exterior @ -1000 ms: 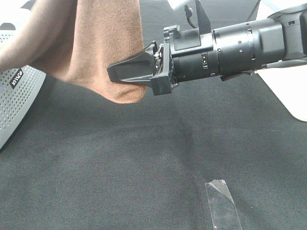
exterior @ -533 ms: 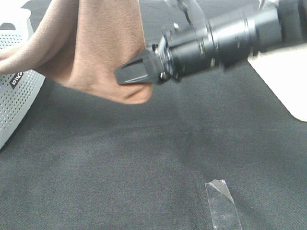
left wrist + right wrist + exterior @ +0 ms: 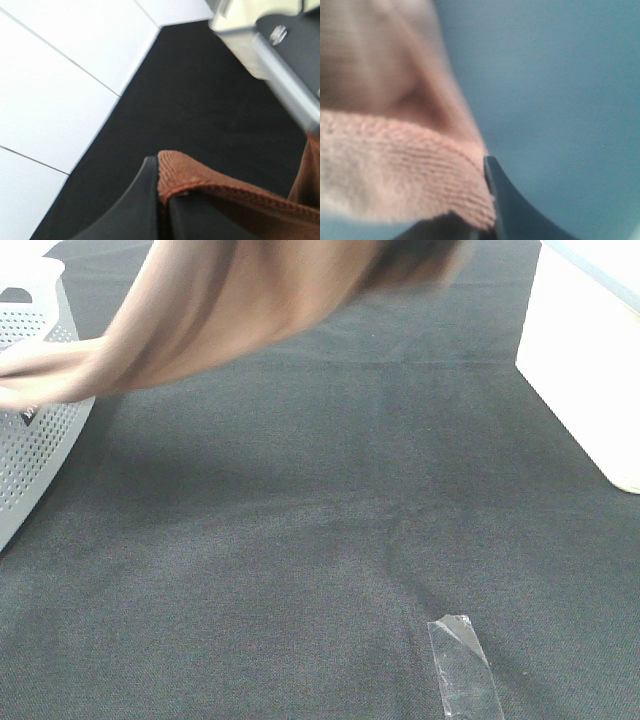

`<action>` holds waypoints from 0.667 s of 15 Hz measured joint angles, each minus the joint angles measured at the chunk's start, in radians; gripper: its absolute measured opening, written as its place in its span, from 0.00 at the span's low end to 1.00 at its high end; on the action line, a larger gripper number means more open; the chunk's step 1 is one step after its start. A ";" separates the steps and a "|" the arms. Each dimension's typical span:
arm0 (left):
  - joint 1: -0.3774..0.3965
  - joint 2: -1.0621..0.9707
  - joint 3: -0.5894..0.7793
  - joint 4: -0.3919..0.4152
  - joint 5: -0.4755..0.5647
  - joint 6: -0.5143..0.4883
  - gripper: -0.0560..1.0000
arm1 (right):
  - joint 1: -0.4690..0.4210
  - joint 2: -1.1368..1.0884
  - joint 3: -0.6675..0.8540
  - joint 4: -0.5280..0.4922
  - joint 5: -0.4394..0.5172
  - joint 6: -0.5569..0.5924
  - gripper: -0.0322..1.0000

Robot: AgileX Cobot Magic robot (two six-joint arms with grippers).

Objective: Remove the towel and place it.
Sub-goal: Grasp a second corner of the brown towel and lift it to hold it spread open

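Item one: my left gripper (image 3: 162,206), two black fingers pressed together on the stitched corner hem of the large brown plush microfibre towel (image 3: 215,187), with nothing of a gap between the pads. Item two: my right gripper (image 3: 487,225), seen close and blurred in its own wrist view, one dark finger (image 3: 512,215) tight against the ribbed edge of the towel (image 3: 395,175), the cloth pinched there. Item three: the towel (image 3: 250,300) as seen from the high camera, lifted off the table and stretched in a blurred band across the top of the view, its left end passing out of view in front of the white perforated plastic basket (image 3: 35,440), its right end rising out of sight. Item four: the black fabric table covering (image 3: 300,540), bare beneath the raised cloth. Item five: a short strip of clear tape (image 3: 462,665) stuck flat on the covering near the front edge. Item six: a white box-like block (image 3: 590,360) at the right side, well apart from the towel.
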 joint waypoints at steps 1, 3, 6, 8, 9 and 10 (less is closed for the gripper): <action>0.027 0.005 0.000 -0.017 -0.078 -0.019 0.05 | 0.000 0.029 -0.102 -0.085 0.000 0.024 0.03; 0.068 0.021 0.000 -0.040 -0.215 -0.041 0.05 | 0.000 0.104 -0.280 -0.200 -0.004 0.040 0.03; 0.120 0.053 0.000 -0.044 -0.348 -0.047 0.05 | 0.000 0.197 -0.482 -0.343 -0.070 0.050 0.03; 0.158 0.067 0.000 -0.045 -0.427 -0.048 0.05 | 0.000 0.204 -0.526 -0.412 -0.177 0.074 0.03; 0.176 0.075 0.000 -0.046 -0.483 -0.048 0.05 | 0.000 0.204 -0.529 -0.441 -0.242 0.076 0.03; 0.203 0.089 0.000 -0.046 -0.575 -0.048 0.05 | 0.000 0.207 -0.529 -0.469 -0.345 0.091 0.03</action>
